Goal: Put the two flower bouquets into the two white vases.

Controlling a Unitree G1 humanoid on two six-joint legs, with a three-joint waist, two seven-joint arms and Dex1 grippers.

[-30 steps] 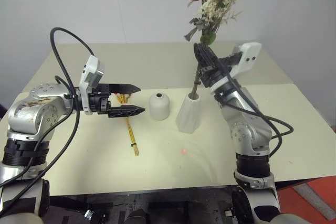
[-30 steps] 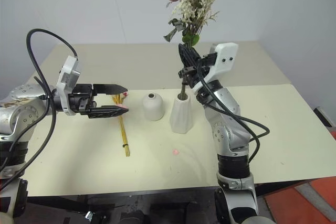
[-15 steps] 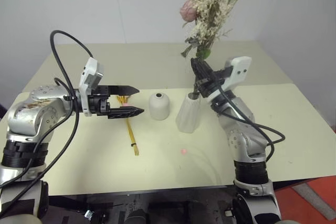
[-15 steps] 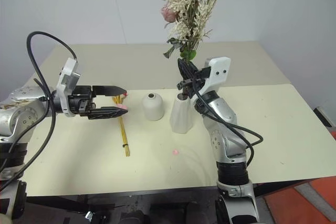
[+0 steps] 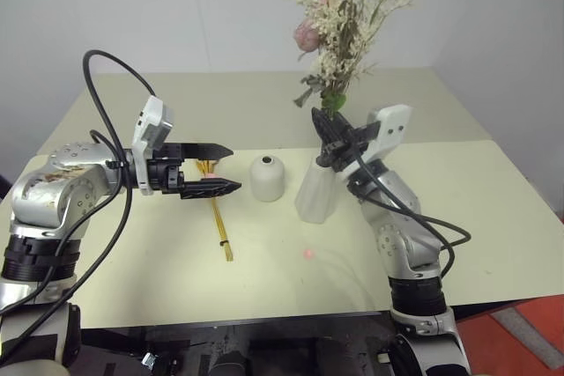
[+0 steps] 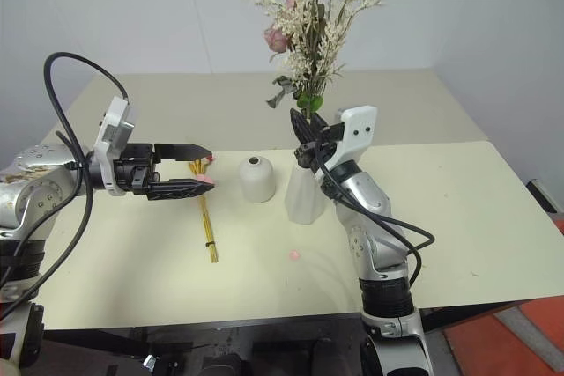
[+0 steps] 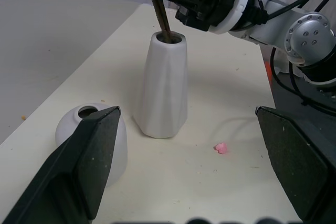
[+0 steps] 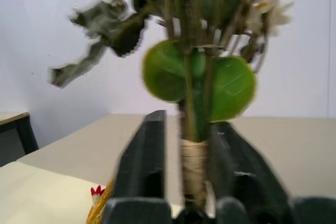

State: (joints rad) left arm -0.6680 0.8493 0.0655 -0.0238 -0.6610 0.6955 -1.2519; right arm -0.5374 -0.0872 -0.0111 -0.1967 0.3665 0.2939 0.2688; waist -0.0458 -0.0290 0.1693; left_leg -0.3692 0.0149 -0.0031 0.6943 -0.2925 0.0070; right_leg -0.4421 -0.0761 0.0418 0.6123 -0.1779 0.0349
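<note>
In the tall vase (image 5: 317, 189) stands the bushy bouquet (image 5: 342, 33), stem between the right gripper's (image 5: 328, 140) loosened fingers. The slim bouquet (image 5: 217, 214) lies beside the short vase (image 5: 268, 178), under the wide-open left gripper (image 5: 222, 168).

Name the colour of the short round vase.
Matte white short round vase, clearest in the right eye view.

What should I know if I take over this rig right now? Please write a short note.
Right pincer: fingers apart around the wrapped stem of the bushy white bouquet, just over the tall vase; a gap shows beside the stem.
Left pincer: open, empty, above the table.
Done: the bushy bouquet's stem is in the tall vase.
Left: the yellow-stemmed bouquet lies flat on the table; the short round vase is empty.
A loose pink petal lies in front of the vases.
</note>
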